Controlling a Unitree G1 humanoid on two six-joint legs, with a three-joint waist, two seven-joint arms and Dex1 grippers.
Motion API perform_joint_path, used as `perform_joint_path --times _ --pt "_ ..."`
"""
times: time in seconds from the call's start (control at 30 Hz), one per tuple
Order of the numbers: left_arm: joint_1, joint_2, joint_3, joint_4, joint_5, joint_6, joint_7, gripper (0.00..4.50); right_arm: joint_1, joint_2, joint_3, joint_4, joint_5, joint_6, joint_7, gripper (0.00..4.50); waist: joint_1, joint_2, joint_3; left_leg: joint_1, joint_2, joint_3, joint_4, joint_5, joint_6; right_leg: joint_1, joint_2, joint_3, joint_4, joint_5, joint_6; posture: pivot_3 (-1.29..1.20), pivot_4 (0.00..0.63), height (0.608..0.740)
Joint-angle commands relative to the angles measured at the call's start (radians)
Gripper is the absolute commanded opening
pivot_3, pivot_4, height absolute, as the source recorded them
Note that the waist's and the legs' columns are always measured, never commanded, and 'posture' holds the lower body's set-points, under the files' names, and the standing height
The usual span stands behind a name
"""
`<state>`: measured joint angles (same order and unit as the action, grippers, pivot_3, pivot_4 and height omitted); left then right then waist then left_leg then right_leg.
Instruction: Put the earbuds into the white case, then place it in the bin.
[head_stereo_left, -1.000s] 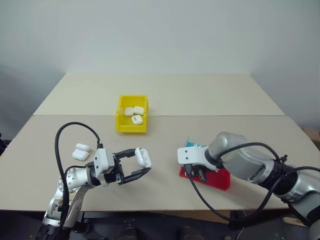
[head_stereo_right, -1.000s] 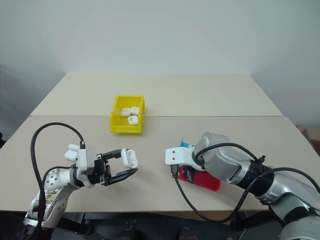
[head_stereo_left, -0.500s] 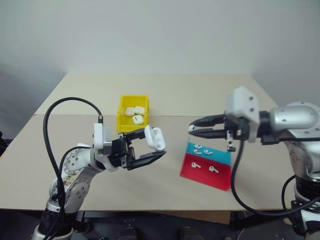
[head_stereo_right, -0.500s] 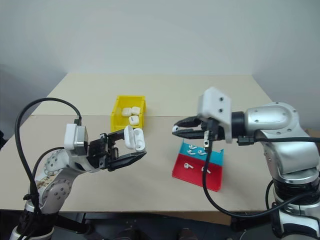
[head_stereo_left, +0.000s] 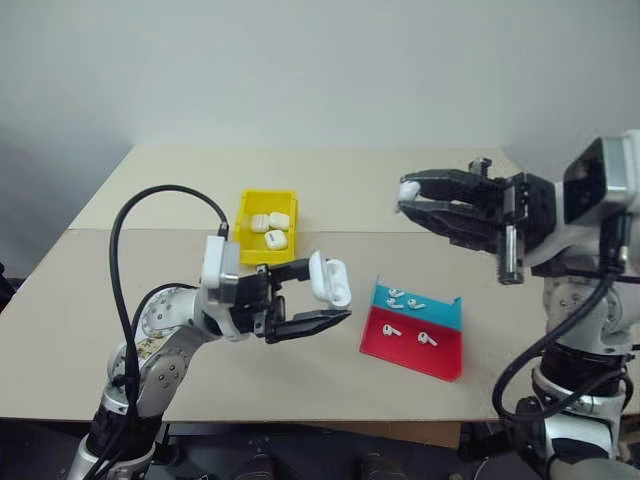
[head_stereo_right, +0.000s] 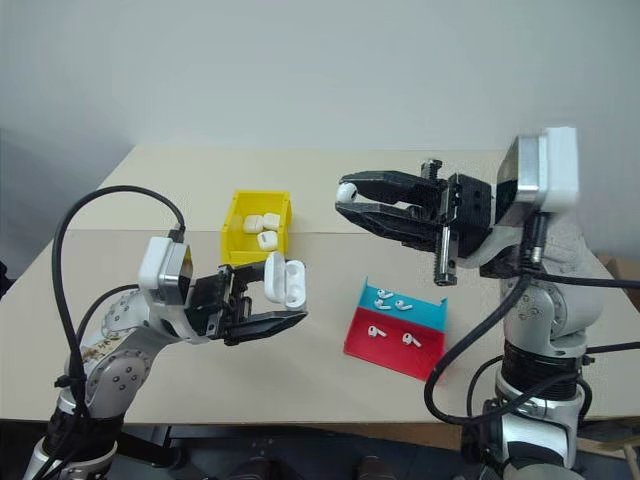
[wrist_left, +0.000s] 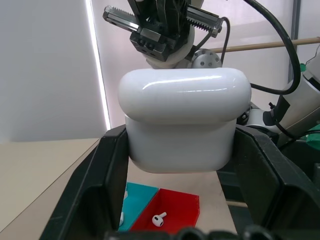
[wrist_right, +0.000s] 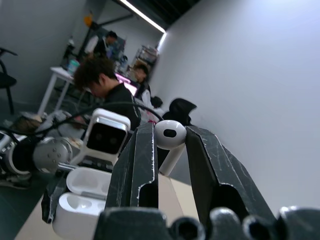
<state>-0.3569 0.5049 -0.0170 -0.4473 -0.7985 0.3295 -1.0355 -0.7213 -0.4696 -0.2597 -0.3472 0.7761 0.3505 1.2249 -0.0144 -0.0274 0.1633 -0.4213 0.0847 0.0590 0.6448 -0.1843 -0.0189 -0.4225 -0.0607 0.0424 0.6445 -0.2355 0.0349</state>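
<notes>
End effectors are seen raised above the tan table (head_stereo_left: 300, 370). From the head view, the right end effector (head_stereo_left: 408, 196), pointing left, is clamped on a tiny glossy white earbud (head_stereo_left: 408, 189); lower left, the left end effector (head_stereo_left: 335, 295) grips the open glossy white rounded case (head_stereo_left: 328, 279). From the right wrist view, the case cavity (wrist_right: 82, 204) is seen below the earbud stem, mouth upward. Behind on the table, the yellow plastic bin (head_stereo_left: 246, 250) is seen.

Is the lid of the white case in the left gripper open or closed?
Open. The white case in the left gripper has its lid flipped back, showing hollow wells.
</notes>
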Motion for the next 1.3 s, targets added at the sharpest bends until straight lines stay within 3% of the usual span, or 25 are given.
perform_joint_path --times 0.03,0.63,1.3 --pt "-0.023 -0.006 0.012 -0.048 -0.026 0.001 0.006 2.78 -0.008 0.011 0.041 0.010 0.009 -0.070 0.031 0.65 -0.001 0.000 0.000 0.000 0.000 0.000 0.000 0.000 0.000 0.000 0.000 0.000 0.000 0.000 0.000 0.00 0.150 0.740" --pt "-0.035 -0.028 0.001 -0.042 -0.008 -0.022 -0.018 2.78 0.003 0.018 0.225 0.087 -0.116 -0.236 0.081 0.65 0.001 0.000 0.000 0.000 0.000 0.000 0.000 0.000 0.000 0.000 0.000 0.000 0.000 0.000 0.000 0.00 0.150 0.740" --pt "-0.036 -0.046 0.004 -0.031 0.012 -0.030 -0.023 2.78 0.027 0.006 0.268 0.109 -0.163 -0.290 0.094 0.65 0.001 0.000 0.000 0.000 0.000 0.000 0.000 0.000 0.000 0.000 0.000 0.000 0.000 0.000 0.000 0.00 0.150 0.740"
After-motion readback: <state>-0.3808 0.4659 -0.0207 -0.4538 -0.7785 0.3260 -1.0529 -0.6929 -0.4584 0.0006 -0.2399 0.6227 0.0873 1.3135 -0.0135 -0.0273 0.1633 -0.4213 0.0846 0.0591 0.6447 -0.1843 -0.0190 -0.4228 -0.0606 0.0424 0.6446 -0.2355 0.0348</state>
